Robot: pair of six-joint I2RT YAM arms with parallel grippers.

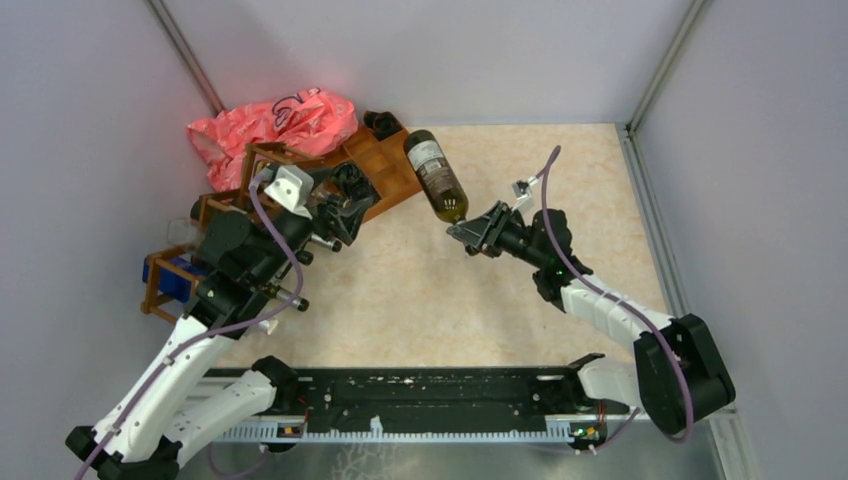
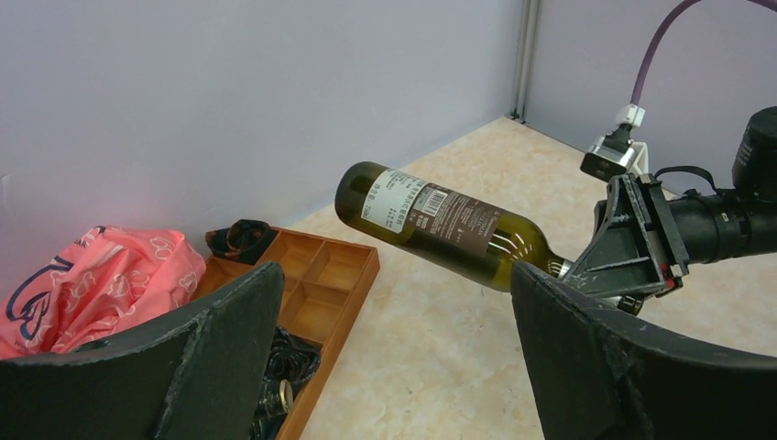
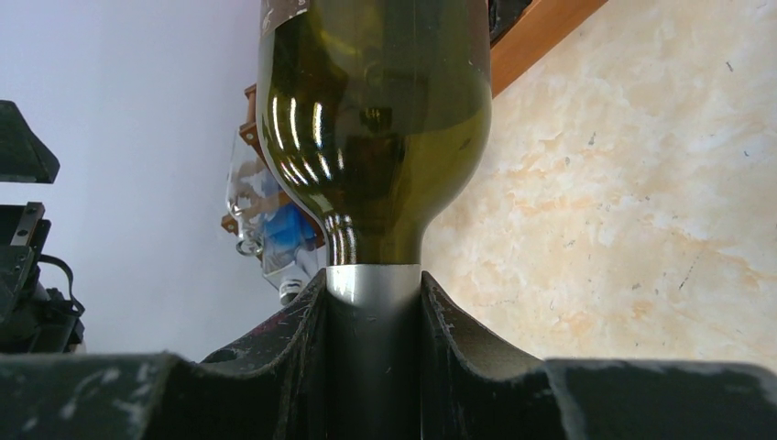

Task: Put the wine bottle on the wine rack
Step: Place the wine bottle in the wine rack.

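Right gripper [image 3: 374, 293] clamps only the neck of the wine bottle [image 1: 435, 175], holding it aloft beside the compartmented tray [image 1: 385, 170], apart from the wine rack [image 1: 258, 155]; the heavy body could lever loose; left gripper [image 2: 394, 312], wide open and empty, crowds the rack, inviting collision.

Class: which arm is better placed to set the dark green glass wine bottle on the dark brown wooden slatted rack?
Right. The right gripper is shut on the neck of the dark green glass wine bottle, held off the table. The left gripper hangs open and empty near the dark brown wooden rack.
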